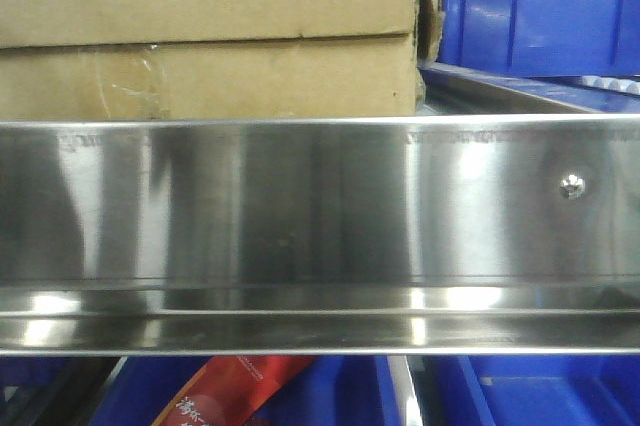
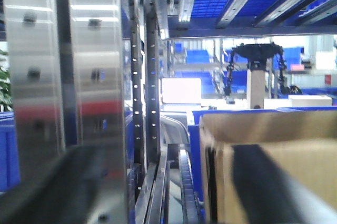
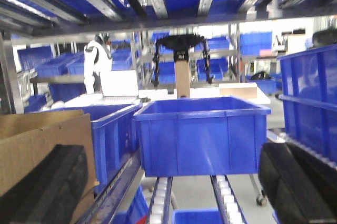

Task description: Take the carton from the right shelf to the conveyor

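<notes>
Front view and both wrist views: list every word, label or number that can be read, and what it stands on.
Red packet: white Chinese characters, too blurred to read.
Steel rail: faint stamped marks along its top edge, unreadable.
Cardboard box: no print shows.
Wrist views: no text to read.

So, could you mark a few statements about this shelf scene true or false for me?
1. The tan cardboard carton rests on the shiny steel shelf, behind its front rail. True.
2. That rail bears one small screw. True.
3. The plastic bins beside the carton are green. False: they are blue.
4. The carton lies on a dark conveyor belt. False: it is on the shelf; no belt shows.
5. A red packet shows below the rail. True.
</notes>
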Controlling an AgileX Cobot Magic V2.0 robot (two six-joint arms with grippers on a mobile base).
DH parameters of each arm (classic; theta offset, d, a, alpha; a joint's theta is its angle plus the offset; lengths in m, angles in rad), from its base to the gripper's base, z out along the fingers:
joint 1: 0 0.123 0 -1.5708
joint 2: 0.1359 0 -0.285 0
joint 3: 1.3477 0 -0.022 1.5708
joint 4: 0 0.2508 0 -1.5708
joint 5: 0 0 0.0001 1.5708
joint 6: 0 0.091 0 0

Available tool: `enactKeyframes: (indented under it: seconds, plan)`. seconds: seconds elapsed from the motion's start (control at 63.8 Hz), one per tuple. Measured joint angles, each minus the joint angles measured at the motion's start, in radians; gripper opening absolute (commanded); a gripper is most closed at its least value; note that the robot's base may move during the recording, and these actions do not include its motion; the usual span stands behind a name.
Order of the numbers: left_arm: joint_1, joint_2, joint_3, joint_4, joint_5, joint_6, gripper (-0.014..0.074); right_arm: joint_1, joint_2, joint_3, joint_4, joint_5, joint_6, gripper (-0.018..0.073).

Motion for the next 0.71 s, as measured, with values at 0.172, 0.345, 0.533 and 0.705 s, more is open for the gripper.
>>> enactKeyframes:
  seconds: [0.172, 0.345, 0.533, 0.705]
  plan:
    - [-0.088, 0.158, -0.164, 0.004, 0.127, 0.000, 0.0528, 0.005, 0.143, -0.105, 0.018, 0.055, -0.002, 0.0568]
    - [-0.230, 0.335, -0.356, 0.006, 0.285, 0.014, 0.0528, 0.099, 0.297, -0.278, 0.099, 0.150, -0.076, 0.0568]
    - [-0.332, 0.565, -0.571, 0.006, 0.451, 0.025, 0.0528, 0.236, 0.514, -0.508, 0.123, 0.276, -0.093, 0.0568]
    - [-0.330, 0.796, -0.795, 0.006, 0.634, 0.012, 0.0528, 0.345, 0.756, -0.769, 0.124, 0.475, -0.093, 0.0568]
